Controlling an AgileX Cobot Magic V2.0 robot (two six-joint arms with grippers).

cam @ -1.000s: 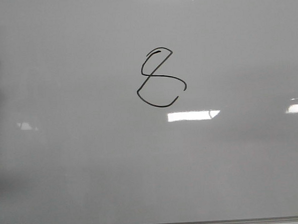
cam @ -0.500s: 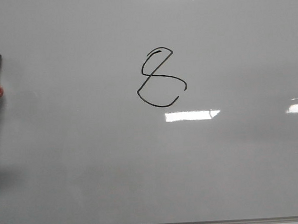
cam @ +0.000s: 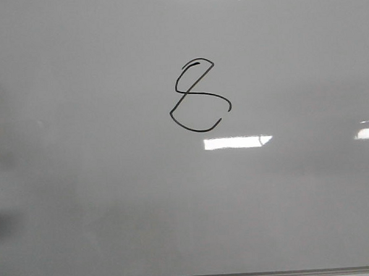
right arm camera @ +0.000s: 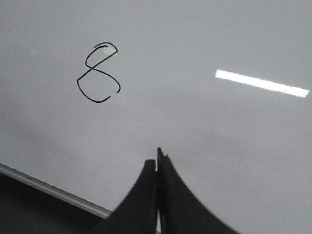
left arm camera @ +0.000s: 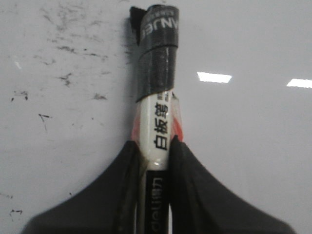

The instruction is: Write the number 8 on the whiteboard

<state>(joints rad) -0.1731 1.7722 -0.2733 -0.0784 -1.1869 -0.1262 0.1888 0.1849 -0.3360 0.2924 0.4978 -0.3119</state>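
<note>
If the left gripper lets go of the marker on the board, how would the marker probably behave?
The marker looks like a round, smooth tube, so on the glossy whiteboard it would probably roll or slide. It seems stiff, staying straight between the left gripper fingers. The wrapped dark tape may add a little grip.

Capped whiteboard marker (left arm camera: 157, 97), black smudges (left arm camera: 63, 78)

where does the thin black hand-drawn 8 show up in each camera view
Front view: the thin black hand-drawn 8 sits just above centre on the glossy pale whiteboard.
Left wrist view: not in it; only the marker held in the left gripper.
Right wrist view: beyond the shut right gripper.
Shared landmark: the bright rectangular light reflection beside the figure.
</note>
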